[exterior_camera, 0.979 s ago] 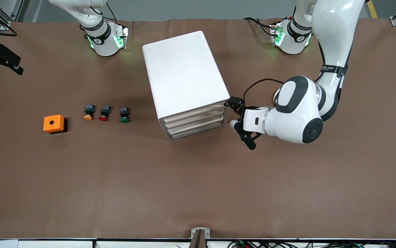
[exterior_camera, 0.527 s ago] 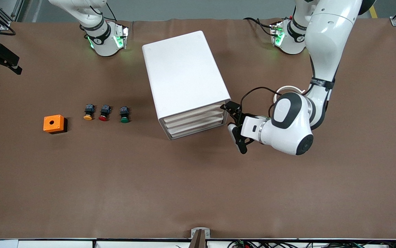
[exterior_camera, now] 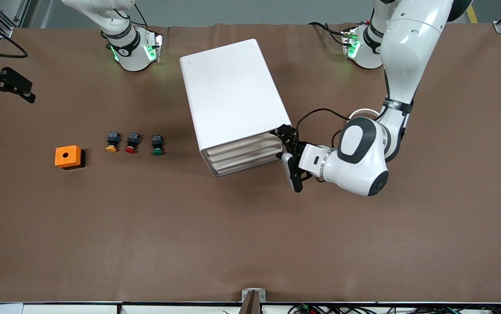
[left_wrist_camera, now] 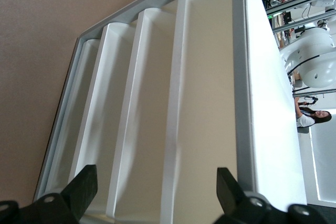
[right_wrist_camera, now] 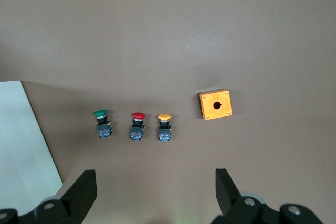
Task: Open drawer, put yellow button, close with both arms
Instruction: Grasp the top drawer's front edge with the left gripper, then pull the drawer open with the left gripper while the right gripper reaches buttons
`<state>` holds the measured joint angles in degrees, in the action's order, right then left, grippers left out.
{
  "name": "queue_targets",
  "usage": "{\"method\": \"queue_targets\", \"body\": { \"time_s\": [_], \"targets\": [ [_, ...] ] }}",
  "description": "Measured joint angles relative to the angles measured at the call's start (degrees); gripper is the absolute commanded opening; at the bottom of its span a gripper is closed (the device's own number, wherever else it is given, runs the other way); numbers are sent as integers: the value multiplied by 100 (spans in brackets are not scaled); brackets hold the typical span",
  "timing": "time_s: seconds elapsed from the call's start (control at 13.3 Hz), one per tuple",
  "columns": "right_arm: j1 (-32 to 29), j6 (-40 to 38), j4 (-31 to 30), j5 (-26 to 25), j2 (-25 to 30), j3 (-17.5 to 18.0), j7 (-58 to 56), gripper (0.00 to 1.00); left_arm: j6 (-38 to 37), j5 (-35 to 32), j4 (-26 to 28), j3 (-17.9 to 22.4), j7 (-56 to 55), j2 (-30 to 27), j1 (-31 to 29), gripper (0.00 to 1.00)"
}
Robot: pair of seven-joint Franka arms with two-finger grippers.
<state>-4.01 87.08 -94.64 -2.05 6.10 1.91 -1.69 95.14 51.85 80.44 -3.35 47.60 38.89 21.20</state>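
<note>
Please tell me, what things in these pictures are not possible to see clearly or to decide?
- Top drawer: shut, so its inside is hidden by its own front in the left wrist and front views.
- Left claw, open at the cabinet front: contact with the drawer cannot be told.
- Right claw: open high above the table, away from the yellow button; in the front view it is cut off by the edge.
- Orange box: its hole's depth is too dark.

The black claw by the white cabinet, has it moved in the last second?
Yes. The left gripper has slid along the cabinet front, toward the right arm's end, fingers open.
</note>
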Motion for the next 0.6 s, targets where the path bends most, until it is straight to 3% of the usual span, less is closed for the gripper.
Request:
{"method": "queue_targets", "body": {
  "time_s": [0.6],
  "targets": [
    [-4, 5, 60, -182, -631, -31, 0, 100, 16, 81, -413, -4, 265, 432, 113, 100]
  ]
}}
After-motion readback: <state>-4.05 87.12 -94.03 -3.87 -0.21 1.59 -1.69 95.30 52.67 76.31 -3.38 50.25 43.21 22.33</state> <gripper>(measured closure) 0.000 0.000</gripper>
